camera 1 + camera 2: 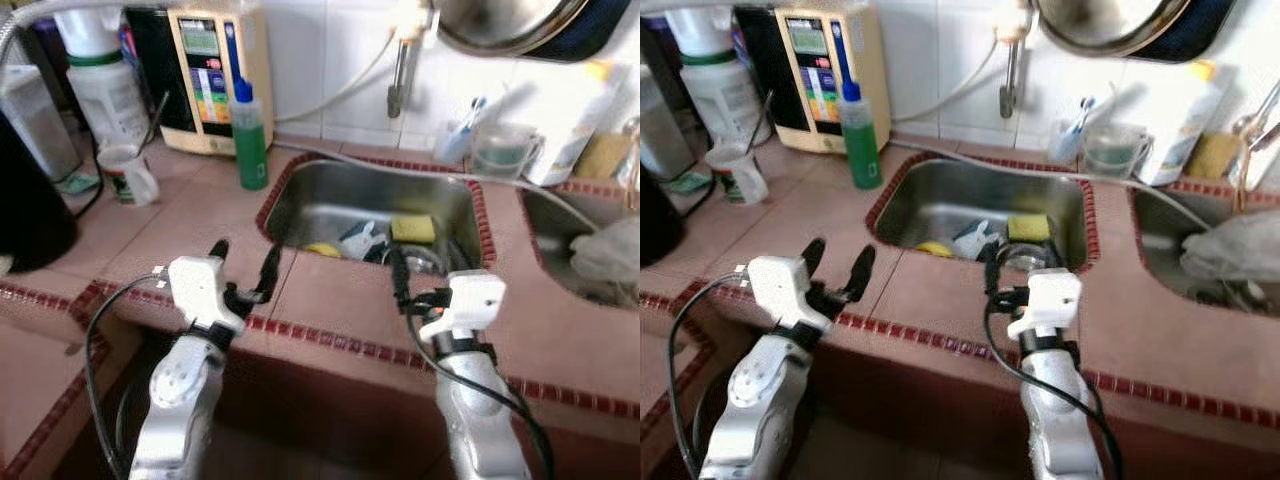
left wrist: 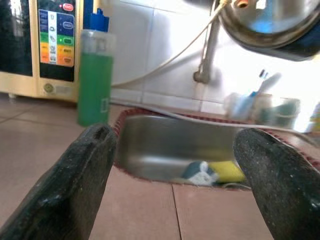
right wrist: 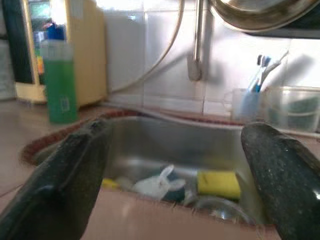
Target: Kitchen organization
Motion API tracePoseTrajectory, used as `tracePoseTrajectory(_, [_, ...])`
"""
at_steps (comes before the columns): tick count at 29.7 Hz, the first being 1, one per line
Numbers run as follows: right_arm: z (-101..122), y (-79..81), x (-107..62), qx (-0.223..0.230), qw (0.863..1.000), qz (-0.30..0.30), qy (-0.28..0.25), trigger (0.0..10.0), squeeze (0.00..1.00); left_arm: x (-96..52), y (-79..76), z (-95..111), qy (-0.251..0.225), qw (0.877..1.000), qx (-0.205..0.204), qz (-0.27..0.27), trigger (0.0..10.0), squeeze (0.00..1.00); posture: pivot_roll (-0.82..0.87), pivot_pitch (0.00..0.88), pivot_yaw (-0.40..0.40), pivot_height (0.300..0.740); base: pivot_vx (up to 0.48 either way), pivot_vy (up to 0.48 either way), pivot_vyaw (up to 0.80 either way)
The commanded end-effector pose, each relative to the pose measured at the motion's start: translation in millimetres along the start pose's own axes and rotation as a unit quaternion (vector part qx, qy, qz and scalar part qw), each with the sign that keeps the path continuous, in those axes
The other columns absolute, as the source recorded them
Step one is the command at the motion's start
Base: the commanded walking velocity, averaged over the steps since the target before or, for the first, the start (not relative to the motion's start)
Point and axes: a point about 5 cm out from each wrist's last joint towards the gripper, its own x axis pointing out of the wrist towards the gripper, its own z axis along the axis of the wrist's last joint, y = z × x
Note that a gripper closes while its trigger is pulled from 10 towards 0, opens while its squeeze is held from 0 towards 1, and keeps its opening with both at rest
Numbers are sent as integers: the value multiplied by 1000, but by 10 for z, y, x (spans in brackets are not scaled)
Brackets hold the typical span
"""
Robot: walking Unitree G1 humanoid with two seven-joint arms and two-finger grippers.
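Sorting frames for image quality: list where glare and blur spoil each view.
Left eye view: glare bleaches the white container by the wall. Left wrist view: pincer fingers are near and soft, and the backlit right side washes out. Right wrist view: soft throughout, though the yellow sponge stays readable.

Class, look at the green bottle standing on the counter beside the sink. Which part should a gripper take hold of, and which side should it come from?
Probably the straight green body of the green bottle, below the narrow blue cap. It stands upright on the counter, so come in level from the robot's side with the open left gripper, which is nearer. That side looks free; the water machine stands close behind.
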Motion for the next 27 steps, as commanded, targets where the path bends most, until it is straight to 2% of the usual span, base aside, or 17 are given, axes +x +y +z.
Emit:
tracePoseTrajectory(1, [77, 24, 44, -1, 1000, 3, -16, 10000, 0, 11, 5, 20, -1, 1000, -1, -2, 10000, 0, -75, 11, 6, 740, 0, 0, 0])
tracePoseTrajectory(7, [46, 40, 29, -5, 1000, 12, -9, 10000, 0, -14, 12, 7, -1, 1000, 3, -7, 10000, 0, -72, 8, 4, 740, 0, 0, 0])
tracePoseTrajectory(12, [-80, 91, -92, -28, 996, 79, 18, 10000, 0, -122, -18, -51, 5, 998, 21, -56, 10000, 0, -67, 5, -6, 740, 0, 0, 0])
tracePoseTrajectory(13, [-100, 134, -135, -25, 992, 123, 27, 10000, 0, -165, -25, -71, 12, 996, 35, -78, 10000, 0, -67, 5, -6, 740, 0, 0, 0])
tracePoseTrajectory(14, [-100, 134, -135, -25, 992, 123, 27, 10000, 0, -165, -25, -71, 12, 996, 35, -78, 10000, 0, -67, 5, -6, 740, 0, 0, 0])
tracePoseTrajectory(18, [-128, 179, -242, -14, 974, 220, 51, 10000, 0, -300, 1, -170, 43, 991, 41, -123, 10000, 0, -64, 39, -12, 740, 0, 0, 0])
tracePoseTrajectory(19, [-153, 201, -313, -3, 958, 276, 73, 10000, 0, -372, 16, -214, 55, 987, 51, -143, 10000, 0, -62, 43, -15, 740, 0, 0, 0])
tracePoseTrajectory(20, [-167, 201, -352, 1, 950, 300, 84, 10000, 0, -411, 23, -222, 56, 985, 60, -152, 10000, 0, -58, 45, -15, 740, 0, 0, 0])
tracePoseTrajectory(25, [-206, 173, -505, 23, 917, 378, 122, 10000, 0, -580, 37, -212, 54, 980, 64, -182, 10000, 0, -45, 49, -19, 740, 0, 0, 0])
tracePoseTrajectory(27, [-207, 163, -566, 36, 899, 414, 138, 10000, 0, -679, 22, -216, 60, 973, 70, -210, 10000, 0, -38, 47, -23, 740, 0, 0, 0])
